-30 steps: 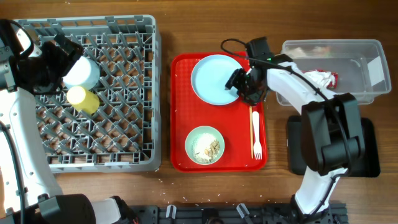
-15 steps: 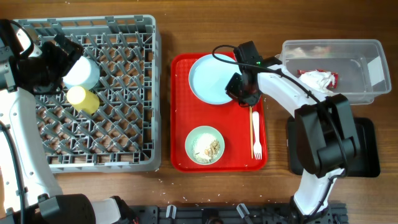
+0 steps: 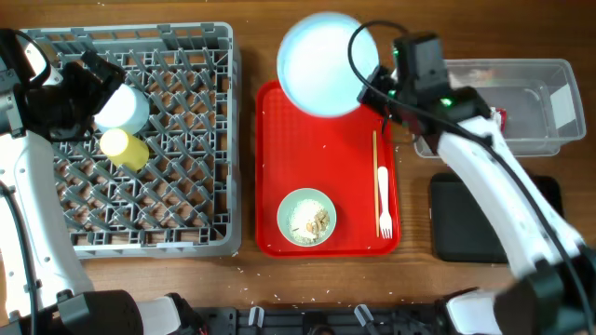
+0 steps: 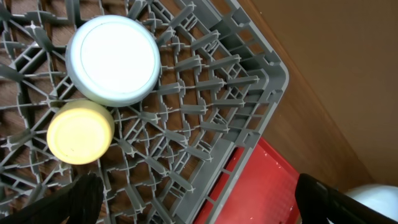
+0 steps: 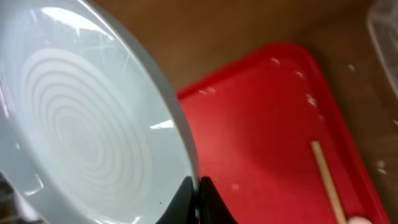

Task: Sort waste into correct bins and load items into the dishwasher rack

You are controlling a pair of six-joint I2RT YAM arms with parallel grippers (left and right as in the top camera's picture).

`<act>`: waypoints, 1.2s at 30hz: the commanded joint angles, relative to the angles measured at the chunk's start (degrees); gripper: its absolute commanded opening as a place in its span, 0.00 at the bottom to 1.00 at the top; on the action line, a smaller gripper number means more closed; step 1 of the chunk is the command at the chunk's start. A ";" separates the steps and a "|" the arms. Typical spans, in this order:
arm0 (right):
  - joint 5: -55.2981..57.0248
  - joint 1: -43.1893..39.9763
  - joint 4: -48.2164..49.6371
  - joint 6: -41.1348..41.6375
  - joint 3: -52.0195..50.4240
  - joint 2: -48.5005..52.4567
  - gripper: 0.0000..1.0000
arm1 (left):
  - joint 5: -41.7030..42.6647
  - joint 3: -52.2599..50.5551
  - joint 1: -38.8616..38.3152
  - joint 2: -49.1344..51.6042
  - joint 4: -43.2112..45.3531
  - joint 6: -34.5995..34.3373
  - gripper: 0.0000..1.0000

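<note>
Right hand (image 5: 198, 194) grips the plate (image 3: 321, 51) by its 3 o'clock rim, held up over the tray's (image 3: 326, 186) 12 o'clock edge. The rack (image 3: 186, 140) lies at 9 o'clock, under the open-fingered left hand (image 4: 202, 199).

Plate (image 3: 321, 63), 12 o'clock: smooth, glossy pale-blue surface with fine concentric rings.
Serving tray (image 3: 326, 186), centre: glossy red plastic.
Dishwasher rack (image 3: 177, 140), 9 o'clock: matt grey plastic.
Tub (image 3: 494, 63), 2 o'clock: clear plastic.
Stick (image 3: 375, 177): bare wood.
Table (image 3: 251, 279): grained wood.
</note>
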 commanded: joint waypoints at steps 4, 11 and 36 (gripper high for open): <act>16.48 9.42 5.14 3.91 0.11 -4.50 0.04 | 0.87 0.17 0.00 0.28 0.02 -0.13 1.00; 46.27 26.12 10.36 2.73 0.13 -2.34 0.05 | 0.87 0.17 0.00 0.28 0.02 -0.13 1.00; 4.31 3.96 -10.08 4.31 -1.18 4.90 0.08 | 0.87 0.17 0.00 0.28 0.00 -0.13 1.00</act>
